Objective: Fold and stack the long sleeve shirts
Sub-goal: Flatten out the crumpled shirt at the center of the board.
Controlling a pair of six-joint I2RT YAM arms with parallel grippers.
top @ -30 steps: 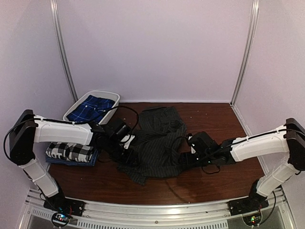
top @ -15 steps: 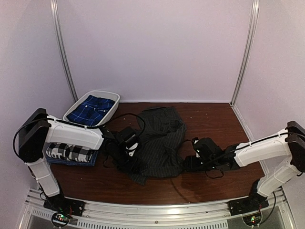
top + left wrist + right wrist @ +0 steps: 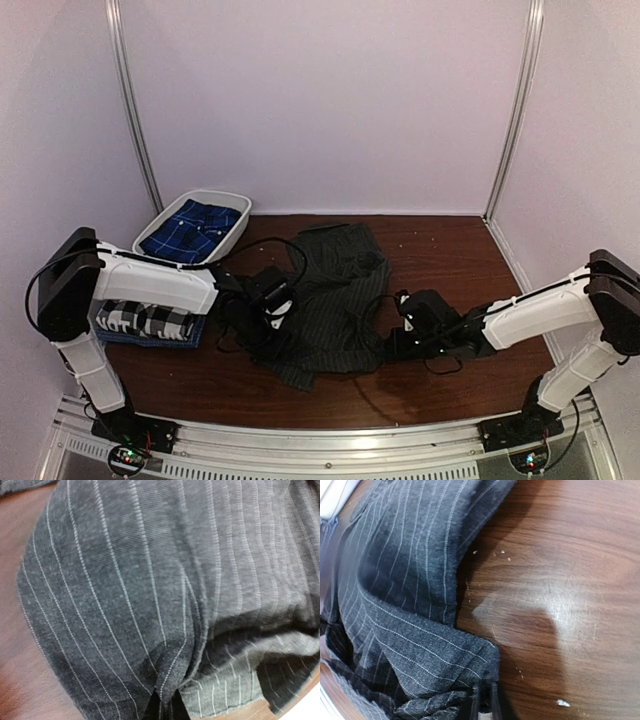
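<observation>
You've got a lab-type robot cell: plain pale panel walls [image 3: 330,100] and metal posts [image 3: 136,120] across the top of the frame, wood-grain bench [image 3: 450,250] mid-frame, aluminium rail [image 3: 330,437] along the bottom edge with the left arm base [image 3: 125,432] and right arm base [image 3: 515,432] bolted on.

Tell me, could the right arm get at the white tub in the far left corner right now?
Probably not. The tub sits across the table beyond the left arm, and the right gripper is closed on the striped shirt's edge.
</observation>
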